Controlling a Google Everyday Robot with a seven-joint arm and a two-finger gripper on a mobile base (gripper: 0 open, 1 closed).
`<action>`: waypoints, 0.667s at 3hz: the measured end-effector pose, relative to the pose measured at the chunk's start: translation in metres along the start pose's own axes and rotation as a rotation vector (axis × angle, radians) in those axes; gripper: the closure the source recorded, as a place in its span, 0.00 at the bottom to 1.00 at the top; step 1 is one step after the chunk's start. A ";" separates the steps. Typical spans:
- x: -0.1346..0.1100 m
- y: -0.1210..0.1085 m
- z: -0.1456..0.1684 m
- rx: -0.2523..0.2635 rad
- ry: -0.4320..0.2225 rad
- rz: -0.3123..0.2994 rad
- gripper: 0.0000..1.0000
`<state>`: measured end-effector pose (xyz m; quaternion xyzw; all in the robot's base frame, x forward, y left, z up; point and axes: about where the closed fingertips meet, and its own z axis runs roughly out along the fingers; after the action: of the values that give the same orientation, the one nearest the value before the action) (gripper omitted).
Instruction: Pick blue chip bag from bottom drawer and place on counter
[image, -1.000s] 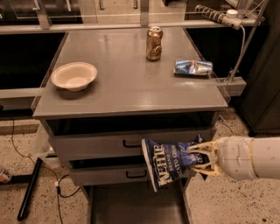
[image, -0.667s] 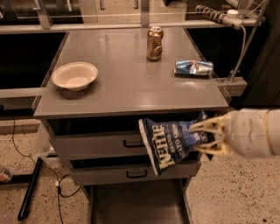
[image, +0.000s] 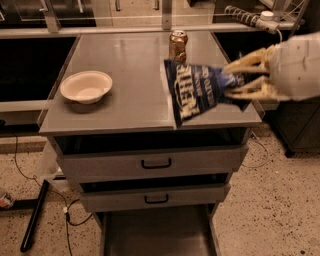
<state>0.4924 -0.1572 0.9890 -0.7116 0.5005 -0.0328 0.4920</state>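
My gripper comes in from the right and is shut on the blue chip bag. The bag is dark navy with large white lettering and hangs sideways above the right part of the counter, off its surface. The bottom drawer stands pulled out at the foot of the cabinet, and the part of its grey floor that shows is bare.
A white bowl sits on the counter's left side. A soda can stands at the back, just behind the bag. Two shut drawers with black handles lie below the counter. Cables run over the floor at the left.
My gripper has risen with the bag from in front of the drawer fronts to above the counter's right side. The small blue-and-silver can lying on its side is now hidden behind the bag.
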 end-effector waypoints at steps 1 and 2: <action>-0.015 -0.031 -0.009 0.051 -0.014 -0.021 1.00; -0.015 -0.031 -0.010 0.050 -0.012 -0.022 1.00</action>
<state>0.5005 -0.1524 1.0231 -0.7046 0.4887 -0.0463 0.5125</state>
